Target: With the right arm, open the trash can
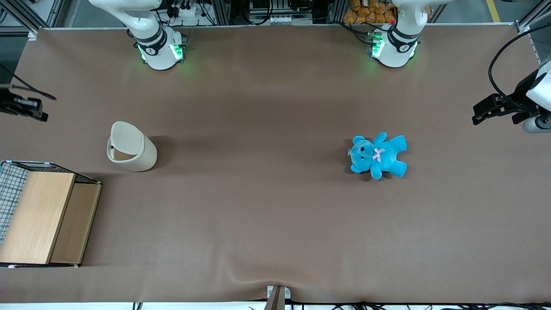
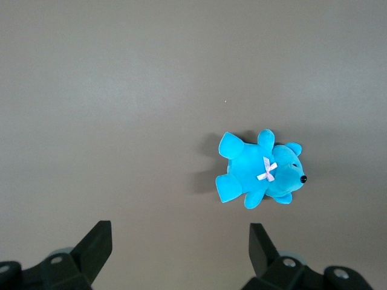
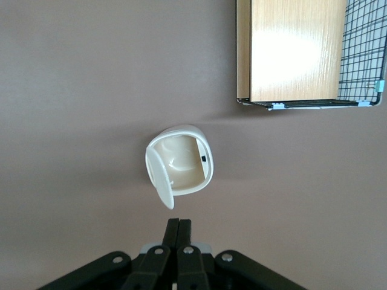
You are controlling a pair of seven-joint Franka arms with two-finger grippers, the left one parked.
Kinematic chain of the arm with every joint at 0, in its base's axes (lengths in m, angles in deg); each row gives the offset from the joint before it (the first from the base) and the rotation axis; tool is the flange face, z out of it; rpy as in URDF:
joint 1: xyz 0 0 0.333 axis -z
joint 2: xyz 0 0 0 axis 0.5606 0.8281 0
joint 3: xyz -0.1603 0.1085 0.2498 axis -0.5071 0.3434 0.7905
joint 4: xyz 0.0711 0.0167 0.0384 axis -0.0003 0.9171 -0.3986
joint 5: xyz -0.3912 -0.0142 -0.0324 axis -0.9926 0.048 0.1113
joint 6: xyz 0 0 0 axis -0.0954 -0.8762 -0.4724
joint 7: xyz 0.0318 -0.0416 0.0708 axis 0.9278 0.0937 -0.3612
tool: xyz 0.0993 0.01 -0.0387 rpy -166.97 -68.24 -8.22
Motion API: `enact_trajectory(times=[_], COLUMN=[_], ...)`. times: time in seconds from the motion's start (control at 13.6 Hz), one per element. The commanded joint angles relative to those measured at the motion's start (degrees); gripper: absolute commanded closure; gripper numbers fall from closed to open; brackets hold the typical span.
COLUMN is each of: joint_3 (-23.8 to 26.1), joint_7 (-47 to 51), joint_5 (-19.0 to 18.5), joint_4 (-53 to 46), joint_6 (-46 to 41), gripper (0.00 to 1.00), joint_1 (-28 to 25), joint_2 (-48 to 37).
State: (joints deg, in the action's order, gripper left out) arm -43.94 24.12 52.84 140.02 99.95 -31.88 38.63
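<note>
The two black fingers (image 3: 179, 232) of the gripper (image 3: 179, 225) are pressed together, holding nothing, up above the trash can (image 1: 131, 147). Its lid (image 3: 159, 178) stands open. The wire basket (image 1: 41, 215) sits at seven o'clock from it.

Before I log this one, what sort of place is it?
Likely a robotics lab bench: two arm bases bolted at a brown-covered table, aluminium framing and cabling along it, props like a trash can with lid open, and a blue teddy. The hand hovers above, shut.
</note>
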Motion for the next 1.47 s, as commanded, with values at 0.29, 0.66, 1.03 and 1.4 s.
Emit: enact_trajectory(times=[0.29,0.66,1.03,1.4], joint_3=[0.8,0.8,0.9,0.9], joint_7=[0.4,0.9,0.9,0.9], joint_5=[-0.2,-0.3,-0.3,-0.4], joint_4=[-8.4,-8.5,-8.5,-8.5], joint_6=[-4.3,-4.5,-4.5,-4.5], gripper=[0.0,0.0,0.0,0.0], joint_1=[0.0,0.0,-0.1,-0.2], joint_2=[0.0,0.1,0.0,0.0])
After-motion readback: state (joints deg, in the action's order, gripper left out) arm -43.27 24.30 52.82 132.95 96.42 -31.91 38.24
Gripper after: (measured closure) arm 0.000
